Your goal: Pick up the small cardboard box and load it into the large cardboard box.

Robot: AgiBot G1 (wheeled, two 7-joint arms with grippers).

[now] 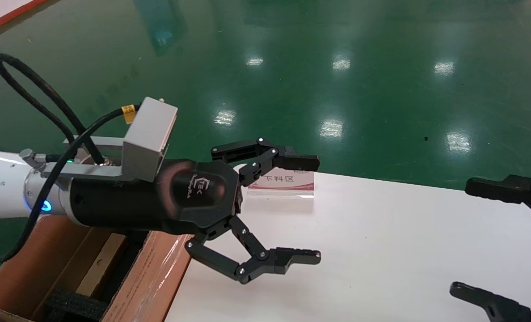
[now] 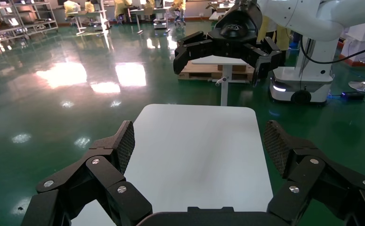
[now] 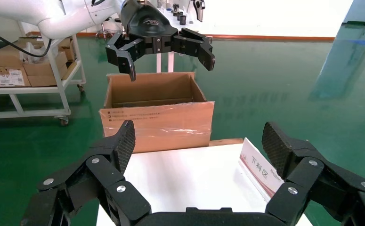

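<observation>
My left gripper (image 1: 315,209) is open and empty, held over the left edge of the white table (image 1: 381,250), just past the large cardboard box (image 1: 149,273). The box stands open beside the table, with black foam (image 1: 75,304) inside. A flat tan piece (image 1: 101,264) lies in it; I cannot tell whether it is the small cardboard box. No small box shows on the table. My right gripper (image 1: 461,237) is open and empty at the table's right side. The right wrist view shows the right gripper (image 3: 197,141), the large box (image 3: 157,122) and the left gripper (image 3: 171,66) above it.
A clear sign stand with red print (image 1: 283,183) stands at the table's far edge and also shows in the right wrist view (image 3: 260,169). A cart with cartons (image 3: 11,70) stands beyond the large box. Green floor surrounds the table (image 2: 199,155).
</observation>
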